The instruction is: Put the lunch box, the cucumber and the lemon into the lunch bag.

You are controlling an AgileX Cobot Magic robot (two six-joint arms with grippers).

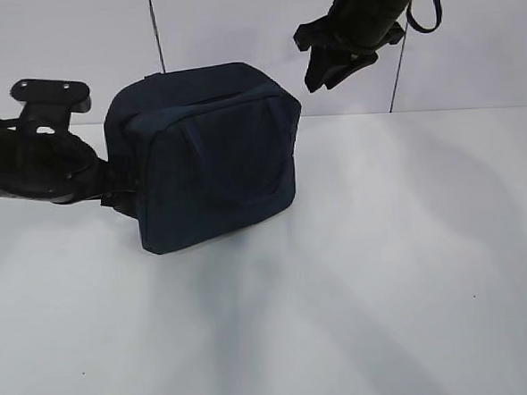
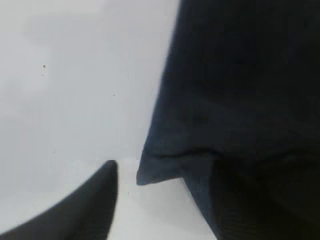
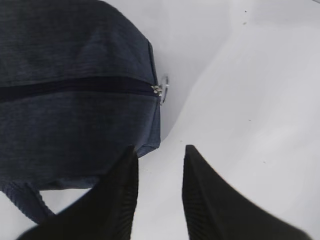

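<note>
Lunch bag (image 1: 209, 156) stands on the white surface (image 1: 384, 271), left of centre in the exterior view, tilted slightly, boxy navy fabric. Zipper (image 3: 75, 86) runs along the top and appears drawn fully shut, its metal ring pull (image 3: 164, 86) hanging at the end near the corner. Lunch box, cucumber and lemon do not appear in any view; none lies on the visible surface. Judgement: they are most likely already inside the closed bag, which would put the task at or near its end, but the contents cannot be confirmed through the fabric. Left hand (image 1: 119, 184) is pressed against the bag's left side low down; in the left wrist view one dark finger (image 2: 75, 210) shows at the lower left and the other side is lost behind navy fabric, so I cannot tell whether it is gripping the bag or merely touching it. Right hand (image 3: 159, 200) hangs above and behind the bag's right corner, fingers parted with bare surface between them, holding nothing. A strap loop (image 3: 30, 202) shows at the lower left of the right wrist view; handles otherwise hidden. Left wrist view is blurred and close.
</note>
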